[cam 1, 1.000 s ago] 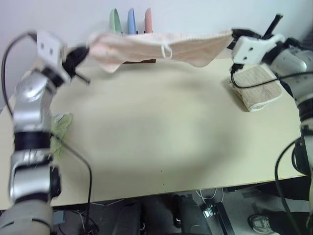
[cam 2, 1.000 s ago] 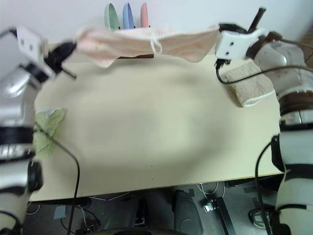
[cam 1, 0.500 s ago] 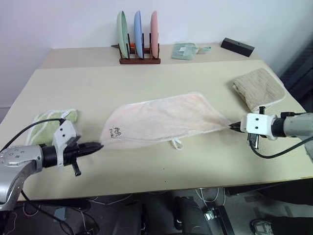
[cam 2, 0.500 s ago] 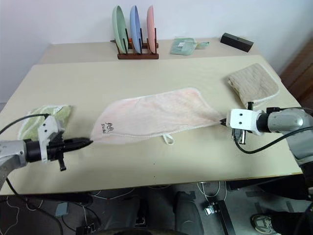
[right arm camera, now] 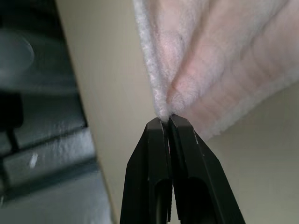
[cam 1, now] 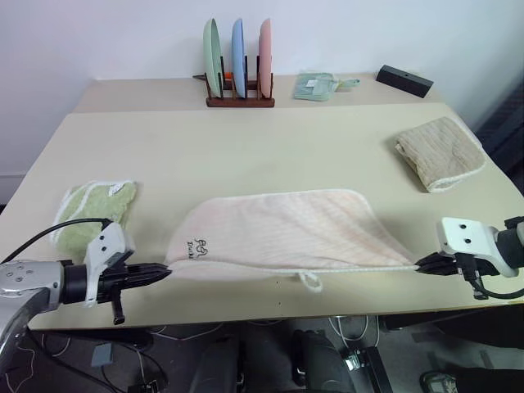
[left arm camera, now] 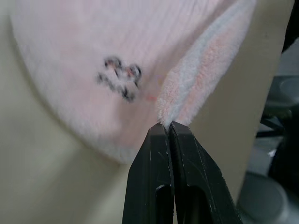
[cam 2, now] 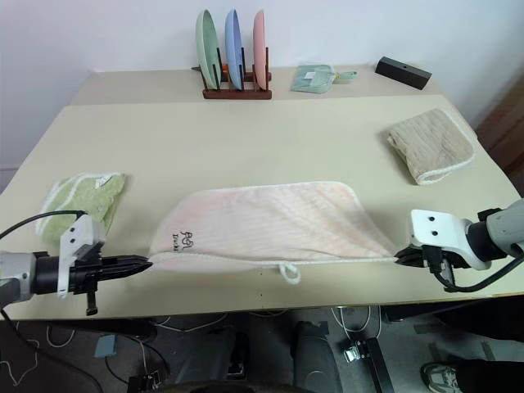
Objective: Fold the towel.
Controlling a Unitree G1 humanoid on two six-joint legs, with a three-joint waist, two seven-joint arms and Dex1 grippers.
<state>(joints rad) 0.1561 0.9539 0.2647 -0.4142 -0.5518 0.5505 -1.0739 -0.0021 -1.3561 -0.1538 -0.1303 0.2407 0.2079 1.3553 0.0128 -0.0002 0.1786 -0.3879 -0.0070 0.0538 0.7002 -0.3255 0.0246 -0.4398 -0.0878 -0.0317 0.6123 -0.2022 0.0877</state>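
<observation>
Looks like a lab test setup: plain beige worktop ahead of my hands, bare white wall, plate rack as prop, loose cables on floor underneath.

A beige table carries a pink towel spread at 6 o'clock, a green towel at 9, a tan towel at 2, and at 12 a plate rack, a pale green packet and a black box.

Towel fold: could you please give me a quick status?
Both grippers, left and right, shut on towel corners. Towel's far part on table, near edge held up. Nothing in the way.
</observation>
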